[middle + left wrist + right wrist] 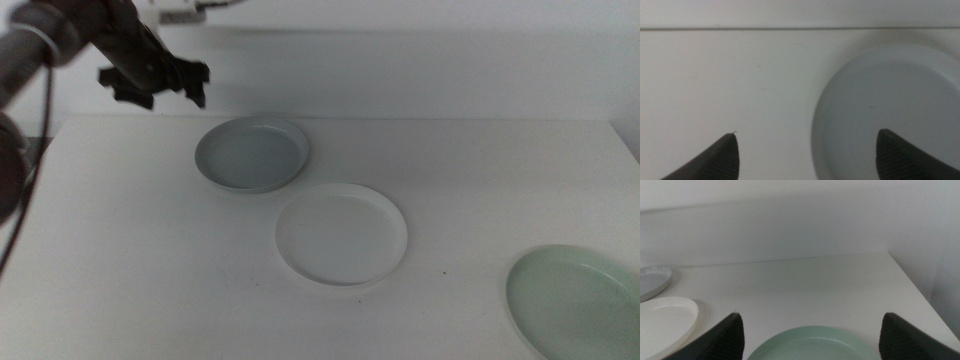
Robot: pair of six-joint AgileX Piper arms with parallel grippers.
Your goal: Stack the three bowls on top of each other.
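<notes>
The grey-blue bowl (250,153) sits at the back middle of the table. The white bowl (341,233) lies just in front and to the right of it, and their rims are close. The pale mint green bowl (575,300) sits at the front right corner. My left gripper (165,97) hovers open and empty above the table's back left, to the left of the grey-blue bowl (890,100). In the left wrist view one jaw stands over that bowl's inside. My right gripper (812,330) is open and empty over the mint bowl (812,345), outside the middle view.
The white table (130,260) ends at a pale wall at the back. Its right edge (910,285) runs close to the mint bowl. The white bowl (662,322) and grey-blue bowl (652,280) also show in the right wrist view.
</notes>
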